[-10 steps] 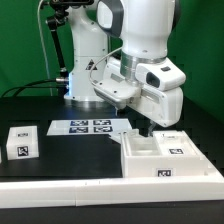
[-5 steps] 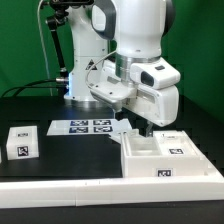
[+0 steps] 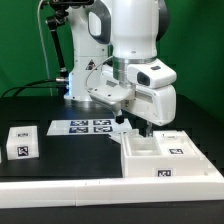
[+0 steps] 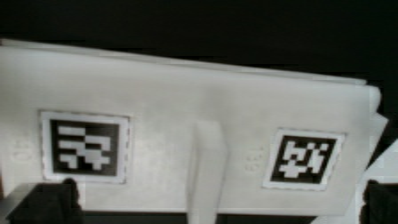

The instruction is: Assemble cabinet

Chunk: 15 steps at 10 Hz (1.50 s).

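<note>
Black table (image 3: 60, 165) carries all items. Robot arm (image 3: 135, 40) leans toward the cabinet (image 3: 160, 158), which sits at the table's front, toward the exterior view's right. Marker board (image 3: 85, 127) lies mid-table. Loose tagged block (image 3: 20, 142) stands well apart, exterior view's left. Gripper (image 3: 133, 127) hangs just behind the cabinet, fingers spread wide, holding nothing.
</note>
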Tool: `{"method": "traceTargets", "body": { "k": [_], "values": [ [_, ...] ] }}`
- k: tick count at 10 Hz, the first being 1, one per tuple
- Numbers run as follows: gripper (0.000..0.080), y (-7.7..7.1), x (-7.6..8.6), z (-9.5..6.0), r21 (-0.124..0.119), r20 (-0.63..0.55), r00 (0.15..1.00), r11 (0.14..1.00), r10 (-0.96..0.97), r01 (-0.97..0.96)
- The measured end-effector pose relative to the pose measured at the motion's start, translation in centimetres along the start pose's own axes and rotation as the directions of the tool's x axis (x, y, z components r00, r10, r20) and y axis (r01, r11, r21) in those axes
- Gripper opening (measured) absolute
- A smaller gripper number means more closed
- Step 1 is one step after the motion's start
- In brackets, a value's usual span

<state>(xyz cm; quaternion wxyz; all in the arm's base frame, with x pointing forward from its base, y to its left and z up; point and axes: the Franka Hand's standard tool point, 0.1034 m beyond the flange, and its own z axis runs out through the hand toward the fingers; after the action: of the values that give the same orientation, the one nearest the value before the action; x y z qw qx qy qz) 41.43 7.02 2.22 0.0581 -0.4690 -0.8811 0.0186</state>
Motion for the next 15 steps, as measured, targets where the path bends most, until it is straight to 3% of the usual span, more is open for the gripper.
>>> {"method": "traceTargets", "body": {
  "k": [1,4,5,7,8,10,11,12,15],
  "values": [
    [0.0796,0.1,0.0,0.1,-0.015,0.000,1.000,1.000,0.003,-0.003],
    [0.0796,0.0,-0.1,0.3,-0.012,-0.004,1.000,1.000,0.006,-0.006],
    [0.0757,-0.1,-0.1,0.4,-0.010,-0.007,1.000,1.000,0.008,-0.008],
    [0.0485,-0.3,0.1,0.8,-0.002,-0.014,1.000,1.000,0.010,-0.010],
    [0.0485,-0.4,0.2,1.1,0.001,-0.019,1.000,1.000,0.010,-0.010],
    [0.0167,-0.4,0.3,1.3,0.003,-0.023,1.000,1.000,0.010,-0.010],
    [0.0167,-0.3,0.2,1.3,0.000,-0.022,1.000,1.000,0.012,-0.012],
    [0.0070,-0.2,0.1,1.1,-0.006,-0.020,1.000,1.000,0.012,-0.012],
    [0.0070,-0.2,0.1,1.1,-0.006,-0.020,1.000,1.000,0.012,-0.012]
  ]
}}
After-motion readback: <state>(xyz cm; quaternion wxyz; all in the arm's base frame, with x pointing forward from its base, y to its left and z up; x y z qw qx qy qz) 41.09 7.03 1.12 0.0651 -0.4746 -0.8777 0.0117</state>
